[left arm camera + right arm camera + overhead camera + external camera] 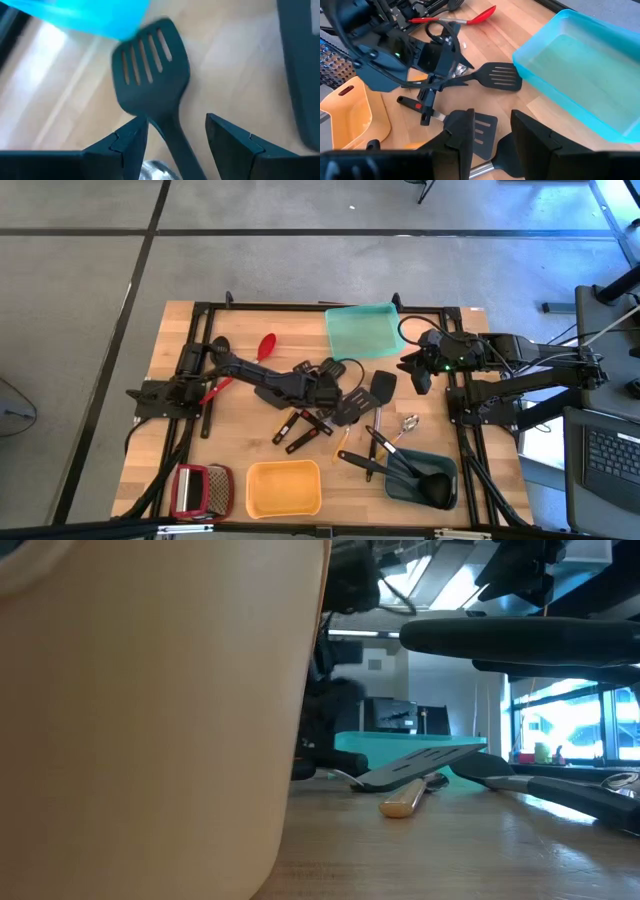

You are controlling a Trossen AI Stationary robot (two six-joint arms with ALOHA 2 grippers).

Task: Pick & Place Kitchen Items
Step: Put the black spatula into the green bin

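Mid-desk, the slotted black spatula [150, 70] handle is straddled by the left gripper [177, 132]'s part-open fingers, nothing gripped.

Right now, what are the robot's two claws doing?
Left gripper: open, fingers either side of the black spatula handle, not gripping.
Right gripper: open, empty, near the teal tray.

Three trays sit on the table [180, 380]: one teal tray [360, 330], one yellow tray [283, 487], one grey-blue tray [420, 480]. One red spoon [266, 345], one grater [200, 490], and two robot arms.
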